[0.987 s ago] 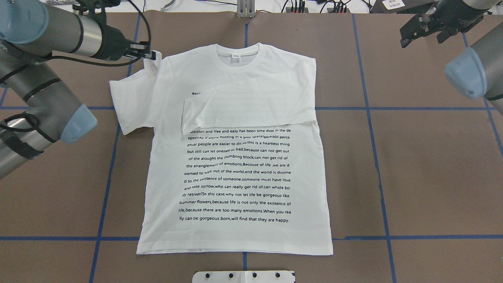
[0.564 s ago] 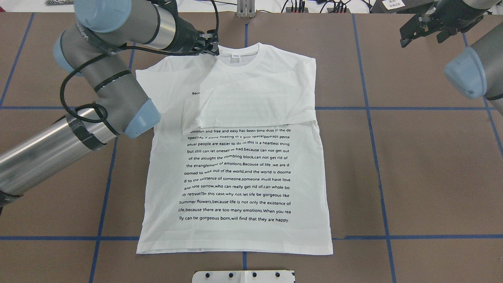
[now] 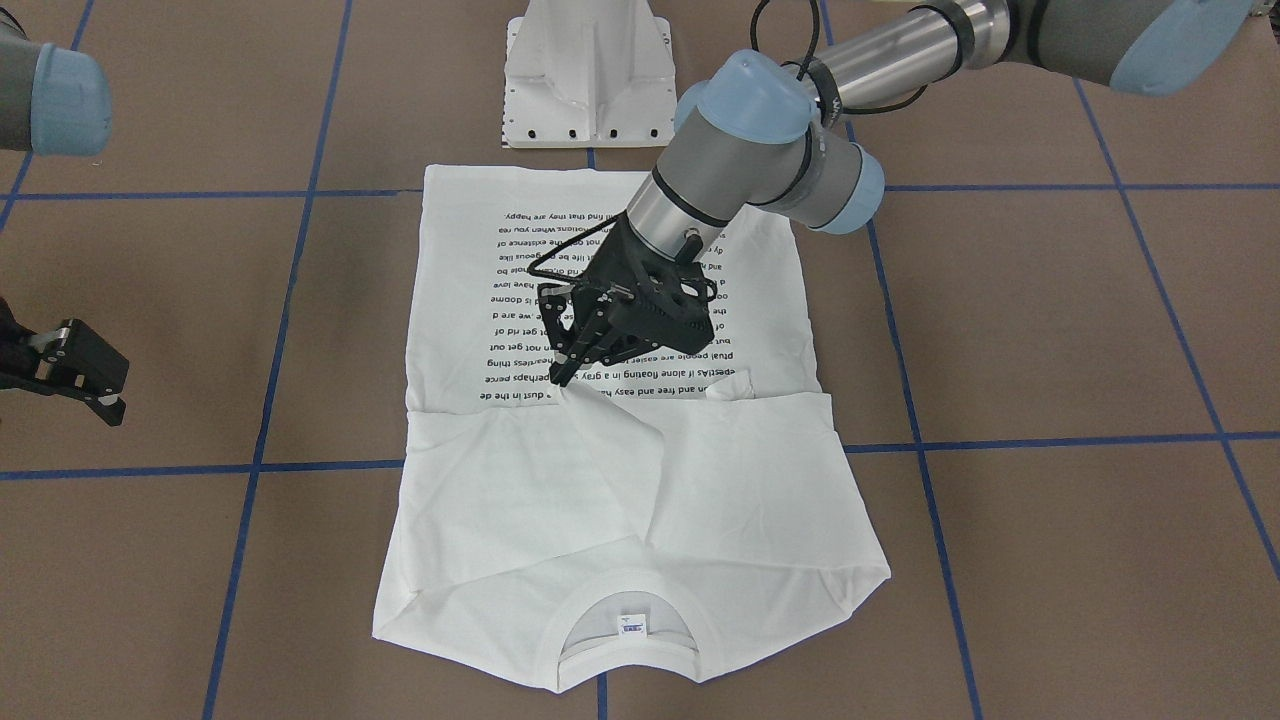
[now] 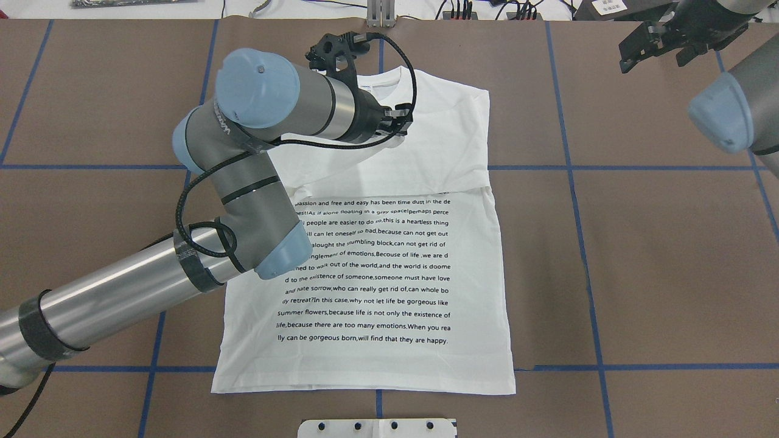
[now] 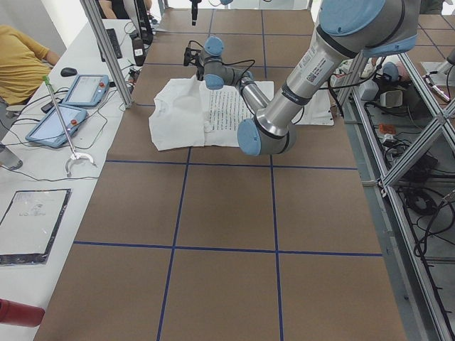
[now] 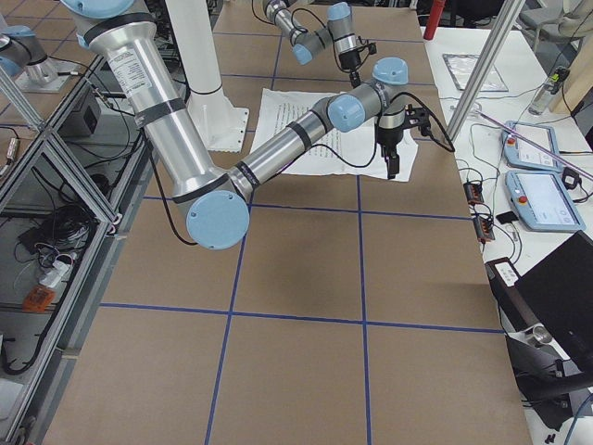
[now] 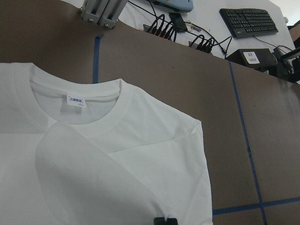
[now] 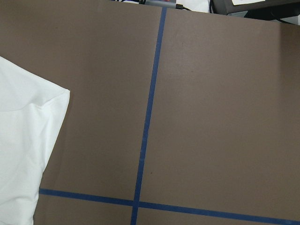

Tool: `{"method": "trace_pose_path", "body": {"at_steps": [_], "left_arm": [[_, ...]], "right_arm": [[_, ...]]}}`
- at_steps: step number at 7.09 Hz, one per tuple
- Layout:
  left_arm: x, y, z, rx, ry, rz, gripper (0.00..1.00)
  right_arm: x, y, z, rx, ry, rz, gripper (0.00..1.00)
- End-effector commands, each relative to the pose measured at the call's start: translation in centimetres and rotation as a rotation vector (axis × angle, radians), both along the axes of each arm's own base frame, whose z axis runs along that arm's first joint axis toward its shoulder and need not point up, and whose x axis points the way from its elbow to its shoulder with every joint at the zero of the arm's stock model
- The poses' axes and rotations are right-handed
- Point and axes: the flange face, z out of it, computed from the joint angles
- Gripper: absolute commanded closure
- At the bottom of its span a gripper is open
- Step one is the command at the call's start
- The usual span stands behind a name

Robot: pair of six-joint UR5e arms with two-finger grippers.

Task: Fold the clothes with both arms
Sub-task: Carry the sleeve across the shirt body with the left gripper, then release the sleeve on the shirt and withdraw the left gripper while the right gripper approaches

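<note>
Pinching a sleeve [image 3: 610,415] in the left gripper [image 3: 564,380], jaws clamped on cloth, and laying it across the chest of the T-shirt [image 4: 389,286] flat on the table [image 4: 669,274], holding the right gripper [image 3: 75,372] aside, jaws spread and empty, apparently leaving only body folds.

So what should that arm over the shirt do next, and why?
Probably lower slightly and let go: the left gripper pinches a sleeve, tented up over the chest of the T-shirt, so opening would lay it flat.
</note>
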Motion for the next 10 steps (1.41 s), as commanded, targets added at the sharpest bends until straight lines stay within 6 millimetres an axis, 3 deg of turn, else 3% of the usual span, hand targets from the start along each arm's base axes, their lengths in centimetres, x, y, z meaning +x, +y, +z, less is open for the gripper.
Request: {"method": "trace_pose_path", "body": {"at_steps": [1,3,4,5,6,8,10], "left_arm": [[3.7,3.8,-0.6,0.017,0.001,0.022,1.00],[8.0,8.1,0.3,0.024,-0.019,0.036,1.00],[9.0,8.2,0.3,0.026,-0.017,0.035,1.00],[10.4,8.8,1.0,0.022,-0.030,0.051,0.25],[10.6,8.7,1.6,0.037,-0.030,0.031,0.00],[9.6,8.7,0.9,0.097,-0.036,0.042,0.00],[5.7,4.1,1.7,0.105,-0.115,0.067,0.00]], "right_arm": [[0.0,0.0,0.1,-0.001,0.001,0.000,0.00],[0.0,0.0,-0.1,0.002,0.000,0.000,0.00],[0.0,0.1,0.0,0.000,0.000,0.000,0.00],[0.0,0.0,0.1,-0.001,0.001,0.000,0.00],[0.0,0.0,0.0,-0.001,0.000,0.001,0.00],[-0.2,0.0,-0.4,0.001,-0.003,0.003,0.00],[-2.7,0.3,-1.3,-0.007,-0.013,-0.003,0.00]]}}
